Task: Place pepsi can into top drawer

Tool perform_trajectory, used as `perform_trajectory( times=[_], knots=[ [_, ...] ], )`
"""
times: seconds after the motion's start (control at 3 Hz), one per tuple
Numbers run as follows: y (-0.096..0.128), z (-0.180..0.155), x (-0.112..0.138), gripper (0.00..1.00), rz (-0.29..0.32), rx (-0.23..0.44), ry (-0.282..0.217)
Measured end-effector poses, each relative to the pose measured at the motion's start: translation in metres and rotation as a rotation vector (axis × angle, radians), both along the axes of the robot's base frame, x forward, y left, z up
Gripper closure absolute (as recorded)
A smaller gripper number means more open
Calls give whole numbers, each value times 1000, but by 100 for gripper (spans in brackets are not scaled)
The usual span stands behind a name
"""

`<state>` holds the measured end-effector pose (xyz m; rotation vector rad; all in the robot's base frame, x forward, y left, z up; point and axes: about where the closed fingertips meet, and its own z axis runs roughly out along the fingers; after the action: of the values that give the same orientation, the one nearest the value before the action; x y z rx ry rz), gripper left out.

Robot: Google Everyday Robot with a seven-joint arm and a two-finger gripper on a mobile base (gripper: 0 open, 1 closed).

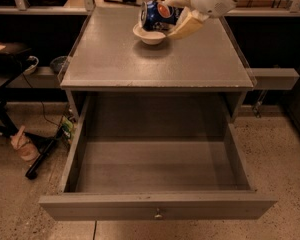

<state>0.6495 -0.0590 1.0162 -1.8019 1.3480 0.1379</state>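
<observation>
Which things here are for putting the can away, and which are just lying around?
For the job:
pepsi can, gripped by the pincer at the back of the cabinet top
top drawer, pulled open, nothing in it

Just lying about:
white bowl, right under the can
black wheeled leg of a stand on the floor, left of the drawer

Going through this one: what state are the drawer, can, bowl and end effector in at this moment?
top drawer: pulled open, nothing inside.
pepsi can: on its side, gripped, just above the bowl.
white bowl: upright, near the back of the cabinet top.
end effector: closed on the pepsi can, over the bowl at the back of the cabinet.
</observation>
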Motion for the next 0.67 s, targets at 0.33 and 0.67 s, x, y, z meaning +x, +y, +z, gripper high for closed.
perform_trajectory(
  times=[0.33, 0.67],
  knots=[
    [1, -12, -6, 100, -36, 7, 13],
    [-1, -37, -20, 100, -104, 6, 48]
  ],
)
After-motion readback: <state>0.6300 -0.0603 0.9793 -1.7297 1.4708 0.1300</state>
